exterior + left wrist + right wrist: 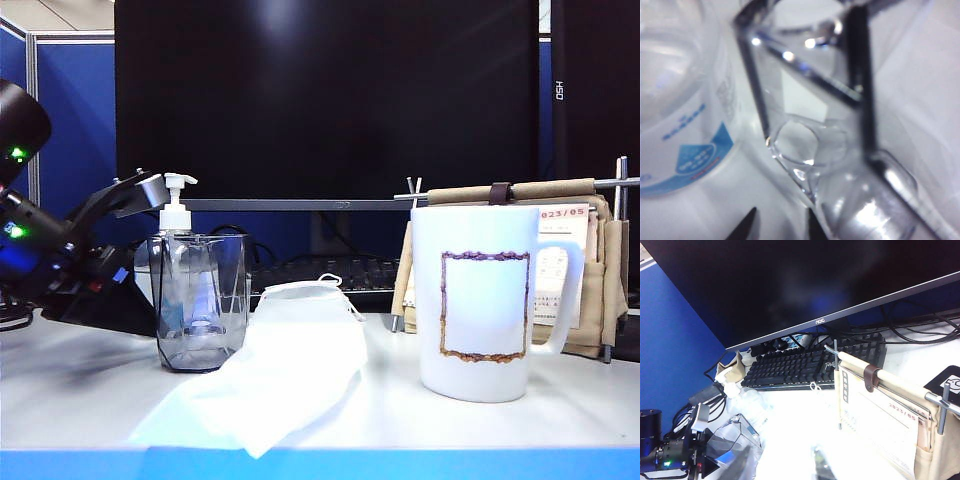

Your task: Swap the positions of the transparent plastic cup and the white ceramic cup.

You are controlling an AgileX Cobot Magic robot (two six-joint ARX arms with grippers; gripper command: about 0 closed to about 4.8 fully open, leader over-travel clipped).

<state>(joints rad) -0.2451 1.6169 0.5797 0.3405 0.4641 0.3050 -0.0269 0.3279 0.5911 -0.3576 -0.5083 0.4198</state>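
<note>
The white ceramic cup (489, 300) stands upright on the surface (90, 390), its long axis vertical, its handle pointing toward the right of the exterior view and its brown-purple rectangular outline facing that camera; it is well apart from the left end effector (140, 190), on the far side of a white face mask (285, 365) that lies crumpled between the two cups. The transparent plastic cup (200, 300) also stands upright, mouth up, with a pump-top sanitizer bottle (176, 235) just behind it, and it sits right beside the left end effector, which reaches in from the left edge of the exterior view with its fingertips down near the cup's base. In the left wrist view the plastic cup (815, 115) fills the picture with the bottle's blue label (695, 155) next to it, and the two dark fingertips (742, 230) of the left end effector (780, 227) stand a little apart with nothing between them; whether they touch the cup's wall cannot be told. The right end effector (782, 465) hangs above the surface, well away from both cups, its blurred fingers apart and holding nothing.
</note>
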